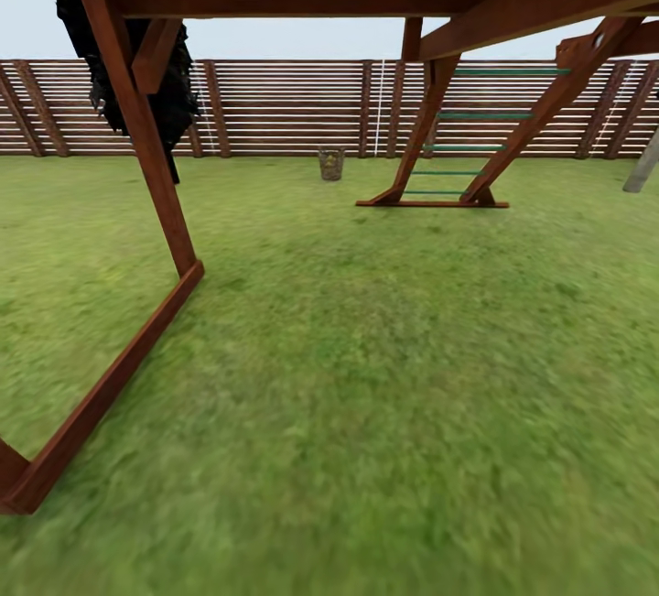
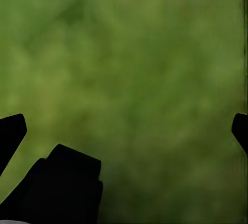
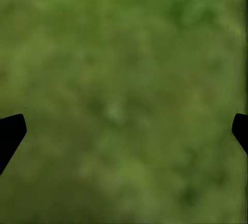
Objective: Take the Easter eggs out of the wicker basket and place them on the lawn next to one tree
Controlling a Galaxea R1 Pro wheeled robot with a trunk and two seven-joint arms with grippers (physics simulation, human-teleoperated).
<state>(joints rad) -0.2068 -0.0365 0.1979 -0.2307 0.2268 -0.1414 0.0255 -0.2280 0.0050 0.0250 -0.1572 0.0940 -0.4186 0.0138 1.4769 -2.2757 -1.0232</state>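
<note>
The wicker basket stands far off on the lawn, close to the slatted fence. It is too small to tell whether eggs lie in it. A slanted pale grey-beige trunk shows at the far right edge. In the left wrist view my left gripper is open over blurred grass, its dark fingertips wide apart with nothing between them. My right gripper is open too, its fingertips at the frame's edges, with only grass beneath.
A reddish-brown wooden play frame spans overhead. Its left leg and ground beam run along my left. A ladder with green rungs stands right of the basket. A black tree hangs behind the left leg. Open grass lies between the leg and the ladder.
</note>
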